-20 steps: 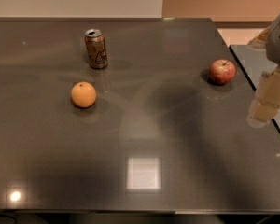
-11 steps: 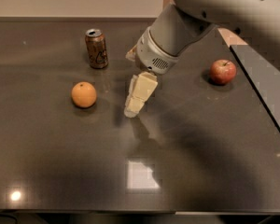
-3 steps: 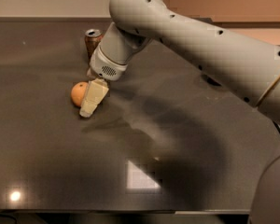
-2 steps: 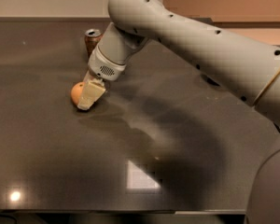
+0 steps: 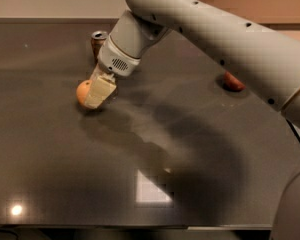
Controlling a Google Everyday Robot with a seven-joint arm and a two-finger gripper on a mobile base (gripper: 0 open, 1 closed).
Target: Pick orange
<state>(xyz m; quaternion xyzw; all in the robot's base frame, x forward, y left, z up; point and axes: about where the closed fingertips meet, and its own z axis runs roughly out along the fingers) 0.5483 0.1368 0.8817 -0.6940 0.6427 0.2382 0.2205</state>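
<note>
The orange (image 5: 82,91) is held just above the dark table (image 5: 50,174), left of centre. My gripper (image 5: 99,92) reaches down from the upper right and sits right against the orange, covering its right side. Only the left part of the fruit shows. The orange has just been lifted off the table surface.
A brown drink can (image 5: 98,40) stands just behind the orange, partly hidden by my wrist. A red apple (image 5: 233,82) lies at the right, partly behind my arm. My arm (image 5: 215,39) spans the upper right of the view. The table's right edge (image 5: 296,134) runs near my arm.
My gripper has swept from the right side of the table across to the orange and dropped onto it. In the last second it gripped the orange, began to lift it and now covers the orange's right side.
</note>
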